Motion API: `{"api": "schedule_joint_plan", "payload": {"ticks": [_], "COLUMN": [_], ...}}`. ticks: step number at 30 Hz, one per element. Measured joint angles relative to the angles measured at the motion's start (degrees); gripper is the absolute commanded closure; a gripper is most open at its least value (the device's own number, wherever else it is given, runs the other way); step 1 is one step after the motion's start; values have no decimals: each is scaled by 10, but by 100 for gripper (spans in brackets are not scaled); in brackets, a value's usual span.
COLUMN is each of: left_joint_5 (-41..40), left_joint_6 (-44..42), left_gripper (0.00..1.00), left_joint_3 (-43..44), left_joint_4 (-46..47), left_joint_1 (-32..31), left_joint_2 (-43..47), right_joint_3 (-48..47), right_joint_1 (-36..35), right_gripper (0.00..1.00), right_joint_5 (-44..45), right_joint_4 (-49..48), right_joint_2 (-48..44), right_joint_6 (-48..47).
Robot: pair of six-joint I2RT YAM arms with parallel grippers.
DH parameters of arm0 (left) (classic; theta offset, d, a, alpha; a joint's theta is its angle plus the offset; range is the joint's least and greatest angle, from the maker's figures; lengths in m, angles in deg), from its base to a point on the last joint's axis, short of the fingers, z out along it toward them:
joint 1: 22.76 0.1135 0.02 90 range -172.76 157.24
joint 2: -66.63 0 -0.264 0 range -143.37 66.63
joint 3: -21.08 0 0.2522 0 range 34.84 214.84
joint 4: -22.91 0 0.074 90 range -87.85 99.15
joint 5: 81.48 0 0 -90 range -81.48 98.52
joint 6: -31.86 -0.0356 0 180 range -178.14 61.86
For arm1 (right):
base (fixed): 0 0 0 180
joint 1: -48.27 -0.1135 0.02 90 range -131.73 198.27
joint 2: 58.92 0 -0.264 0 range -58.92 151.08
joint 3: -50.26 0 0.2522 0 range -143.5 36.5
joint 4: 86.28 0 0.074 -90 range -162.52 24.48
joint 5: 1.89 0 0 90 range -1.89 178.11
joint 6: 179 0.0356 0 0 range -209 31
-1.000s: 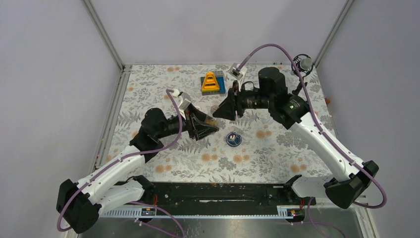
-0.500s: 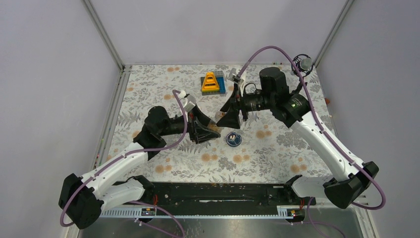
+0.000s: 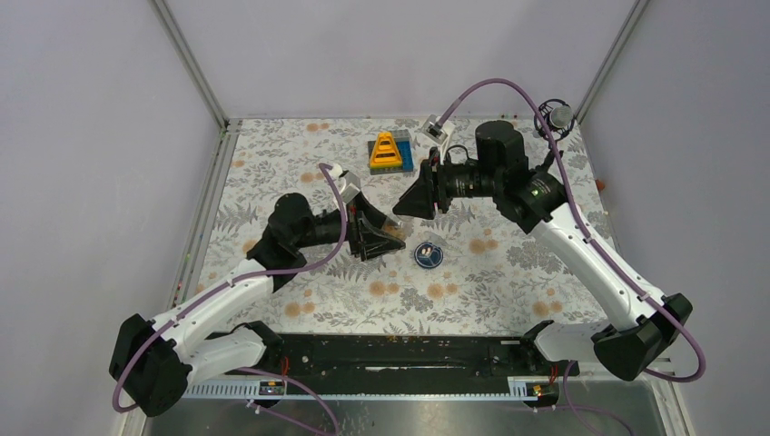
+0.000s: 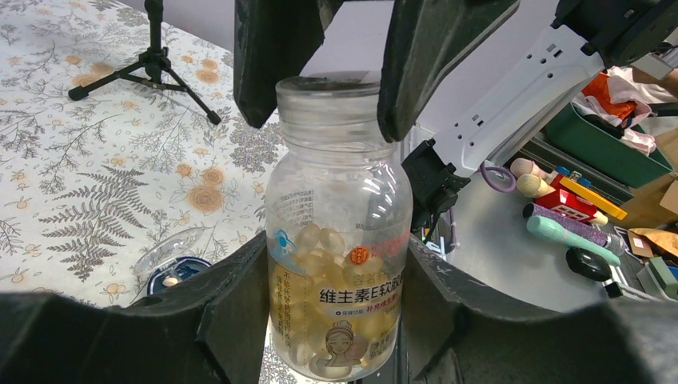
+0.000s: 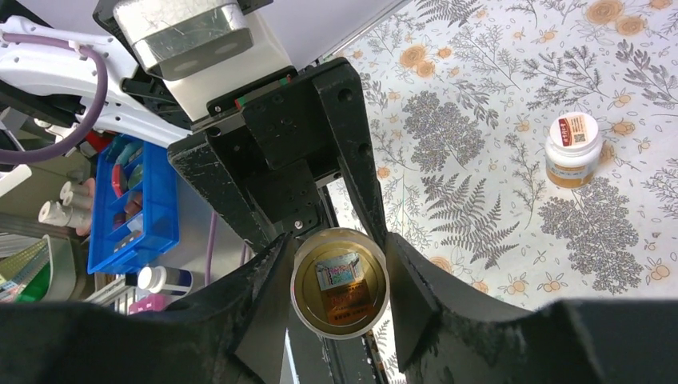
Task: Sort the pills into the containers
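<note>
The left claw [image 4: 336,316] is clamped on the body of a clear pill bottle [image 4: 340,200]. Pale round pills [image 4: 320,248] fill the bottle's lower half. The right claw [image 5: 340,272] pinches the bottle's top from both sides. A small round dark-blue dish [image 3: 428,254] sits on the floral-patterned table [image 3: 508,272], just beside both claws.

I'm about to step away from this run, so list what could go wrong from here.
1. The bottle hangs in mid-air between the left pincer on its body and the right pincer at its top. An uneven pull or twist could slip it loose and, if it is uncapped, spill the capsules.
2. The blue dish sits close beside them; a dropped bottle or a sweeping arm could knock it.
</note>
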Motion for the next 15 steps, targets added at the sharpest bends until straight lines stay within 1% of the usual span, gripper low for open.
{"api": "schedule_joint_plan", "payload": {"ticks": [9,13,15], "left_joint_5": [-1,-7,-16], "left_joint_6": [-2,-2,-6], "left_gripper": [100,100,100], "left_joint_3": [0,-6,-13], "left_joint_4": [0,1,-1], "left_joint_1": [0,0,0], "left_joint_2": [1,9,17], "right_joint_3": [-37,-43,-43], "right_joint_1": [5,16,23], "right_gripper": [58,58,58], "right_joint_5": [43,78,110], "right_joint_4": [35,35,40], "right_joint_2": [0,-1,-2], "right_joint_6": [-7,0,5]}}
